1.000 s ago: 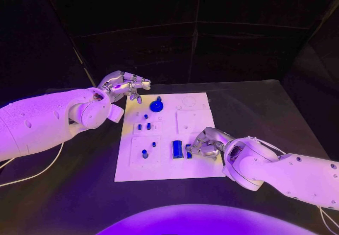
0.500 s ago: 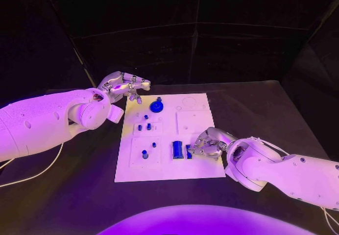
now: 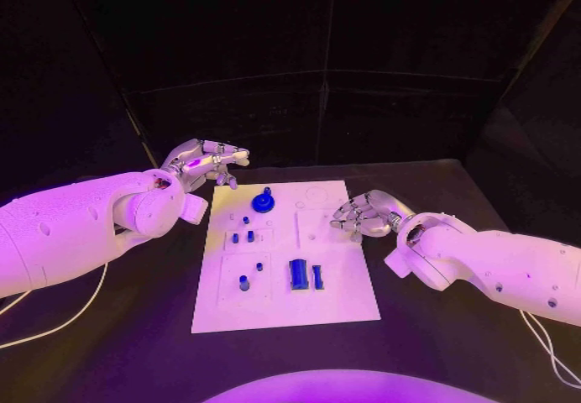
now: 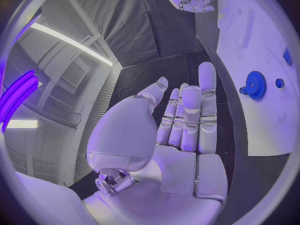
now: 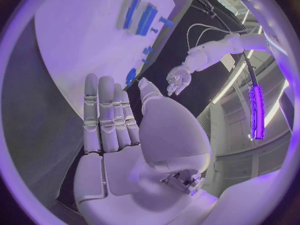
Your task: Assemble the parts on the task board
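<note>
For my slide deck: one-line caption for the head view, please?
Both robot hands, left and right, hover open and empty beside the white task board carrying blue parts.

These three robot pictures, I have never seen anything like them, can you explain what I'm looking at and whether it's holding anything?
It is a two-armed robot at a black table. The wide picture comes from a camera on its head; the two round ones come from cameras at its wrists, behind each palm. The left hand hovers beside the far corner of the white task board; the right hand hangs at its right edge. Both hold nothing, fingers apart. On the board lie small blue parts, including a gear and a block.
</note>
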Motion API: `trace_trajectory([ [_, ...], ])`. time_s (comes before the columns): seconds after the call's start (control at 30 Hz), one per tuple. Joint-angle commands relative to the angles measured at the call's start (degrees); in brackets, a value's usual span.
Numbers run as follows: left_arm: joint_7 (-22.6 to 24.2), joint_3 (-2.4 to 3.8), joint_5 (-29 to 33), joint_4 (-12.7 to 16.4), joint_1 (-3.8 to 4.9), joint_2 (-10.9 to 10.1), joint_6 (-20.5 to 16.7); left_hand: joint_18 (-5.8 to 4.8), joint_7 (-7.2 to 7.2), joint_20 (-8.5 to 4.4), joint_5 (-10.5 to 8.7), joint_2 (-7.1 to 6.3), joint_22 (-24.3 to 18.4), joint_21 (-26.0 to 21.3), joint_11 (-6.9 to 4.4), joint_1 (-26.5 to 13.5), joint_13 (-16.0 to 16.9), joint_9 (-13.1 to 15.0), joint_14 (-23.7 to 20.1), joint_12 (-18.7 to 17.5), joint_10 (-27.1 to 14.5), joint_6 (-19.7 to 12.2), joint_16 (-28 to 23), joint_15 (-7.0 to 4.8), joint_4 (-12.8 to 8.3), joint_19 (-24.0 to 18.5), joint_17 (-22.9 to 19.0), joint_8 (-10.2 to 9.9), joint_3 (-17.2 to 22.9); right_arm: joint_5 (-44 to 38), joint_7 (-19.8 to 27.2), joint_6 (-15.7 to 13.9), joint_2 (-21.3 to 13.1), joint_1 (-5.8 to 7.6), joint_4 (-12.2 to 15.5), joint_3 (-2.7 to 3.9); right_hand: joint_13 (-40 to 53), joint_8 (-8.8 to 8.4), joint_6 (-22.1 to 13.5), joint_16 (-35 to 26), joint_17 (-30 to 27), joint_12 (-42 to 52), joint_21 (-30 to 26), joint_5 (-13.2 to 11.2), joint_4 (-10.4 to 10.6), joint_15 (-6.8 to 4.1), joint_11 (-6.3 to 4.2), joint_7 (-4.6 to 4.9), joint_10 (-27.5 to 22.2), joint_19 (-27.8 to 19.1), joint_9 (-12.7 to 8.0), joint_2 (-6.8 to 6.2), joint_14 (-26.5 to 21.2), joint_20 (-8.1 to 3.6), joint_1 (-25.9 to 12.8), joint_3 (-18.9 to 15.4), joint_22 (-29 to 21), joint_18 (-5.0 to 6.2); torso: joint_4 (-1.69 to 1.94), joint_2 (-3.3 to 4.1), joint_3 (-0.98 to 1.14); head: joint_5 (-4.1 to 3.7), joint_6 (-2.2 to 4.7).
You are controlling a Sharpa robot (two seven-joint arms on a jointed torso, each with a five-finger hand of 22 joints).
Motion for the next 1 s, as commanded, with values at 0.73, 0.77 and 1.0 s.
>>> trace_trajectory([
  [0.73,10.0,-0.97,10.7,-10.6,-4.11,7.6,-1.0,-2.37,-2.97,3.92,-2.87,2.33,-23.0,-32.4,0.09,-21.7,-5.6,-4.0,-38.8,-10.4,-20.9,-19.4,-49.1,4.82,1.6,-44.6,-28.8,-6.7,-6.8,28.2,24.2,11.6,17.3,2.35,-29.7,1.28,-40.4,-16.33,-9.8,-43.2,-28.0,-28.4,-32.1,-7.5,-9.2,4.41,0.85,-2.07,-15.2,-22.5,-14.3,1.37,-28.5,2.87,-22.7,0.7,-15.6,-2.96,0.81,-3.0,-0.69,0.81,6.57],
  [0.77,10.1,-0.91,10.6,-10.4,-4.18,7.6,-1.3,-2.37,-3.26,3.54,-2.87,2.33,-23.4,-32.4,-0.14,-23.7,-5.6,-4.0,-40.1,-10.7,-22.3,-20.8,-49.6,4.57,1.6,-45.6,-29.0,-6.7,-7.2,28.4,24.3,11.4,17.1,2.32,-29.4,1.3,-40.4,-16.33,-11.0,-43.2,-28.2,-28.6,-32.5,-7.8,-9.2,4.21,0.63,-2.33,-16.7,-23.6,-14.5,1.37,-29.9,2.51,-24.7,0.7,-15.6,-2.95,0.95,-3.09,-0.61,0.81,6.72],
  [1.0,10.7,0.24,9.7,-6.5,-5.39,6.8,-6.6,-3.37,-4.98,1.16,-2.87,2.33,-26.1,-32.4,-1.62,-35.5,-5.6,-4.0,-47.9,-12.3,-31.4,-29.7,-52.5,3.17,1.6,-52.2,-30.6,-6.7,-9.5,31.6,25.3,6.2,14.8,1.74,-24.0,1.76,-40.4,-16.33,-19.6,-43.2,-33.4,-30.1,-35.2,-9.7,-9.2,2.93,-0.83,-4.17,-26.2,-30.8,-19.0,1.37,-39.4,0.12,-37.1,0.7,-15.6,-3.93,3.04,-4.36,0.53,0.71,8.93],
])
